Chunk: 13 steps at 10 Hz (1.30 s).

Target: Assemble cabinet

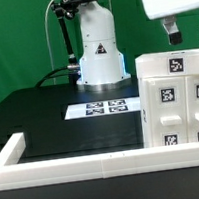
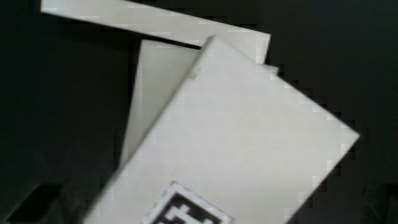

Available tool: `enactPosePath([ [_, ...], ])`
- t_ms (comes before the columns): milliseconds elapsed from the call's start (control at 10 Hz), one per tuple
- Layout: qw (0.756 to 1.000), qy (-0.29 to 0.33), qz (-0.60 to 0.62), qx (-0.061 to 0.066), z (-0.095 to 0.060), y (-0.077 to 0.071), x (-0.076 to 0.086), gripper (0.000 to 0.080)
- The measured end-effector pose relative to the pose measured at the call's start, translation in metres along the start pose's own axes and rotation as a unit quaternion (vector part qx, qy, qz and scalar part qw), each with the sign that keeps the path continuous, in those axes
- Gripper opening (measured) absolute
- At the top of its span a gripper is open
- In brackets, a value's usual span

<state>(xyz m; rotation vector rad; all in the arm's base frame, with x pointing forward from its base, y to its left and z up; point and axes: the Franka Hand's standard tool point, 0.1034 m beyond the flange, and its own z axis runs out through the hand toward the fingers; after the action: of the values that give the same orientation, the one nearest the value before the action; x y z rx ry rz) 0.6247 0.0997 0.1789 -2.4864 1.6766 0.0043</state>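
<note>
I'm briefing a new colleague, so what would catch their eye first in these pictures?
First, the cabinet, a tall white block covered with black-and-white tags, at the exterior view's right. The gripper hangs right above it; its jaws are hard to read. Behind, the marker board lies flat on the black table before the arm's white base.

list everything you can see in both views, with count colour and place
cabinet: one, white with black-and-white tags, on the exterior view's right of the table
marker board: one, white with tags, flat on the table in front of the arm's base
rim: one, white, low along the table's near edge
table: one, black
backdrop: green, behind
arm base: one, white, at the table's far side
gripper: one, above the cabinet, jaws unclear
</note>
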Motion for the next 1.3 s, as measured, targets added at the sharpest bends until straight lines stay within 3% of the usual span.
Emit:
enactPosePath([
  [200, 0.999, -0.004, -0.035, 0.012, -0.0021, -0.0032, 0.0024, 0.0796],
  [600, 0.981, 0.000, -0.195, 0.008, 0.0001, -0.0029, -0.0014, 0.0796],
  [1000, 0.904, 0.001, -0.426, 0.003, 0.0003, -0.0038, 0.0020, 0.0796],
  [1300, 0.862, 0.002, -0.506, 0.003, 0.0002, -0.0031, 0.0045, 0.0796],
])
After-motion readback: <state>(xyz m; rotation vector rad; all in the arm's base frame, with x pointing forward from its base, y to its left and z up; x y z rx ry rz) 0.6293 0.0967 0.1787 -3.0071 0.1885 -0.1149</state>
